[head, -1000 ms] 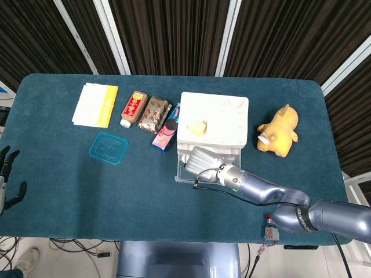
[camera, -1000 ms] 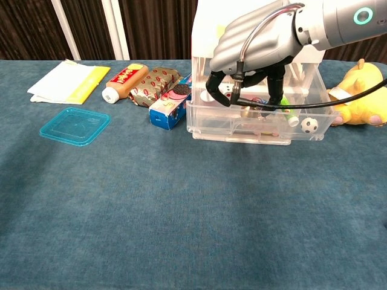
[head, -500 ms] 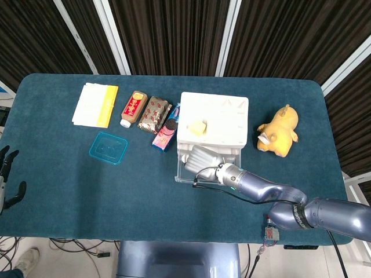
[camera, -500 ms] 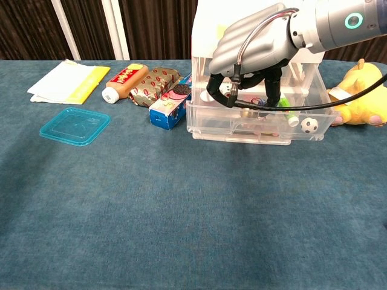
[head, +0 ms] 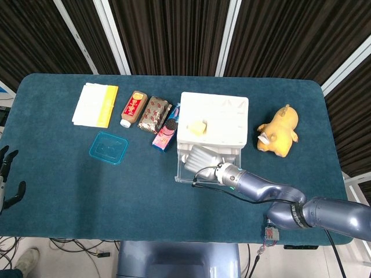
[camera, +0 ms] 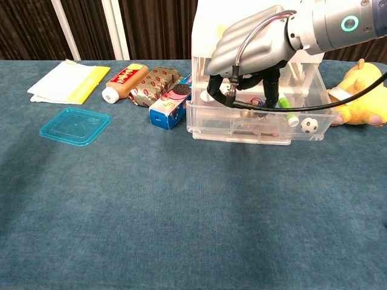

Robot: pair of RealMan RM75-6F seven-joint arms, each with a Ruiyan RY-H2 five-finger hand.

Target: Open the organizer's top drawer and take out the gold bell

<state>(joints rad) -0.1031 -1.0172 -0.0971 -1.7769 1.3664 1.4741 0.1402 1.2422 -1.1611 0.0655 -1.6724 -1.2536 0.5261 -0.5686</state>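
The bell (camera: 249,113) shows only as a small gold shape on the floor of the pulled-out top drawer (camera: 260,124), under the fingertips of the right robot hand (camera: 251,57); whether the fingers actually grip it I cannot tell; they point down into the drawer, curled.

Largest first: the surface (head: 87,185) is covered in blue cloth; the white organizer (head: 213,119) stands near its middle, the clear drawer out toward 6 o'clock; a yellow plush toy (head: 279,130) lies at 3 o'clock of the organizer; at 9 to 10 o'clock lie a cookie box (head: 166,128), a wrapped packet (head: 153,114), a bottle (head: 133,108) and a notepad (head: 95,105); a teal lid (head: 108,147) sits toward 8 o'clock; a tiny football (camera: 309,125) rests in the drawer's right corner.

The left robot hand (head: 7,179) hangs at the far left edge, fingers apart, holding nothing.
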